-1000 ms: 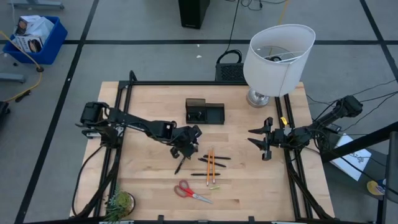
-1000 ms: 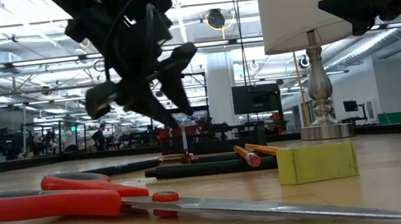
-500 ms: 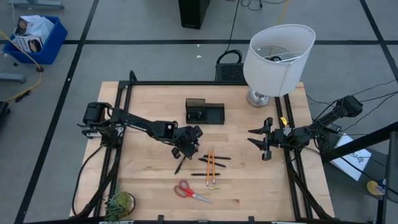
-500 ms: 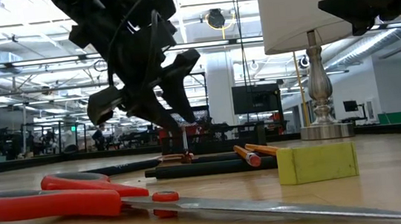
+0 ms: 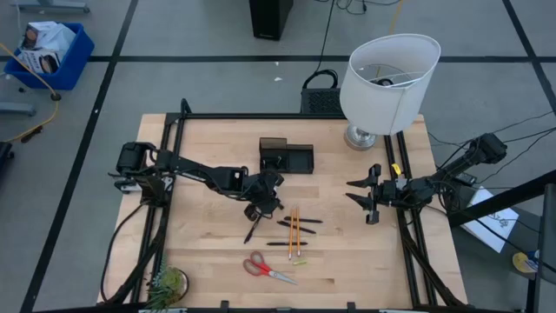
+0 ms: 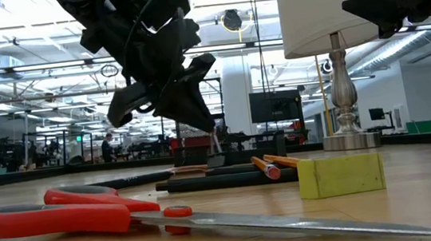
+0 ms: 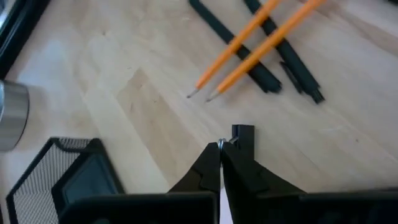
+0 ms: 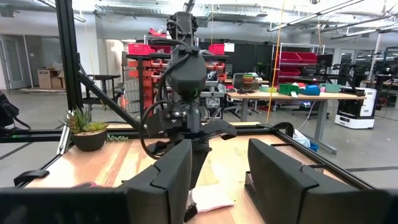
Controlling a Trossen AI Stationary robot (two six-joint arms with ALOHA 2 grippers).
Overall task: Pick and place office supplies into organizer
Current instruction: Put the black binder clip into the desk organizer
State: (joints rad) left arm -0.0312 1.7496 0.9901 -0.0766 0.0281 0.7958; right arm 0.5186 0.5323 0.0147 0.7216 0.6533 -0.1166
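Left hand [image 7: 221,148] pinched shut on a small binder clip [image 7: 242,132], just above the tabletop [image 5: 208,252] near the organizer [image 5: 286,156]. Lift straight, keep grip firm, drop over tray. Right hand [image 5: 368,195] open, waiting at right edge.

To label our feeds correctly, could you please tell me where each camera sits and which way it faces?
High: overhead, straight down on wooden table; both arms.
Low: tabletop height, across red-handled scissors; left gripper above.
Left wrist: down on two orange pencils; shut fingers pinch tiny dark clip.
Right wrist: faces left arm; open right gripper.
High and left wrist share the pencils.
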